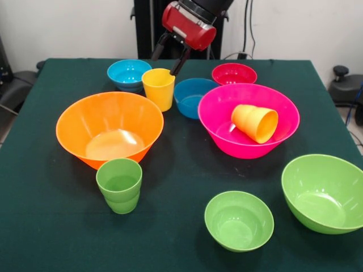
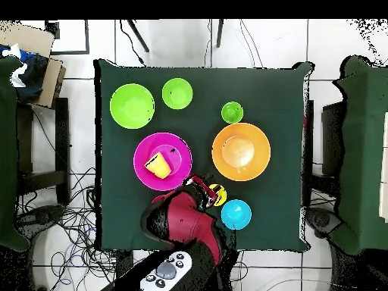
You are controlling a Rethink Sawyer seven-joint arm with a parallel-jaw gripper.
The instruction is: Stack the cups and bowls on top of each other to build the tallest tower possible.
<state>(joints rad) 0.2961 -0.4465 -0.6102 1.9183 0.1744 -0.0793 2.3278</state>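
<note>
Cups and bowls sit scattered across the green table (image 1: 51, 238), one cup lying inside a bowl as I read my feeds. From the front camera I see the yellow cup (image 1: 158, 88) upright toward the far side, and the gripper (image 1: 169, 58) comes down right at it: two dark fingers (image 1: 182, 61) spread apart, one angling onto the cup's far rim on the right, the other ending above and behind the cup on the left. They stand open around that rim; I cannot tell whether either one actually touches the plastic, and nothing is lifted.

Just left of the yellow cup is the light blue bowl (image 1: 129, 73), and just right is the darker blue bowl (image 1: 194, 97), with the red-pink bowl (image 1: 234, 73) beyond it. The large orange bowl (image 1: 109, 128) lies nearer the camera, its rim close to the yellow cup, and the green cup (image 1: 119, 185) stands upright in front of it. The large hot pink bowl (image 1: 248, 119) holds the orange-yellow cup (image 1: 256, 122), which is tipped on its side with its mouth toward the lower right. At the near right are the small lime green bowl (image 1: 239, 220) and the large lime green bowl (image 1: 325, 192).

From overhead, the red arm (image 2: 186, 220) covers the darker blue and red-pink bowls, and most of the yellow cup shows at its tip.
</note>
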